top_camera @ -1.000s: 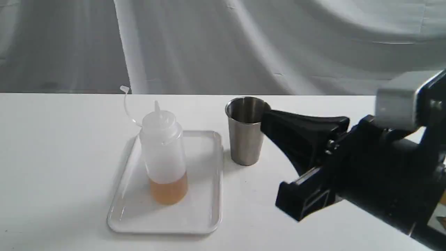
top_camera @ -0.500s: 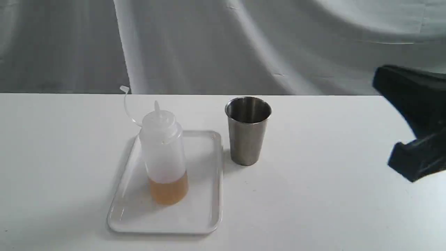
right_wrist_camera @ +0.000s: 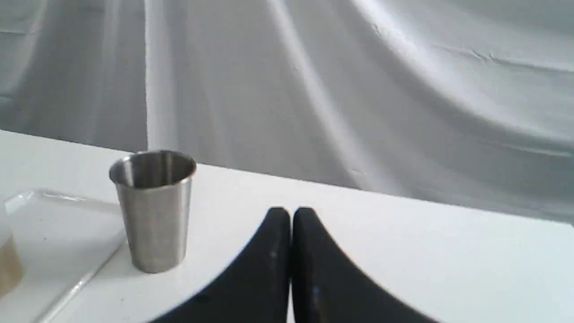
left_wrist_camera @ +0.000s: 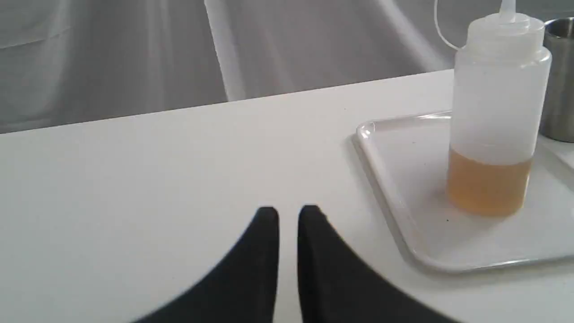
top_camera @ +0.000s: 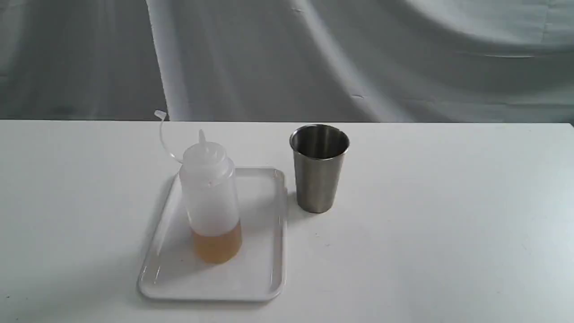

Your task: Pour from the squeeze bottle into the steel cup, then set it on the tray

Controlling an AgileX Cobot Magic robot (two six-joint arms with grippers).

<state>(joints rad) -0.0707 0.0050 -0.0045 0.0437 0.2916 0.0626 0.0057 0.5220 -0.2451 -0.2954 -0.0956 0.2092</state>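
The squeeze bottle [top_camera: 210, 197] stands upright on the white tray [top_camera: 260, 273], amber liquid in its lower third, cap strap curling up behind it. The steel cup [top_camera: 319, 168] stands upright on the table just right of the tray. Neither gripper shows in the exterior view. In the left wrist view my left gripper [left_wrist_camera: 288, 211] is shut and holds nothing, low over the table, apart from the tray [left_wrist_camera: 394, 215] and the bottle [left_wrist_camera: 495, 116]. In the right wrist view my right gripper [right_wrist_camera: 290, 211] is shut and holds nothing, with the cup [right_wrist_camera: 154, 211] off to one side.
The white table [top_camera: 448, 233] ends at a back edge against draped grey-white cloth [top_camera: 314, 58]. Nothing else stands on it.
The right arm has pulled back to the right and left the exterior view. One second ago its gripper was shut, to the right of the cup. Bottle, cup and tray have not moved.
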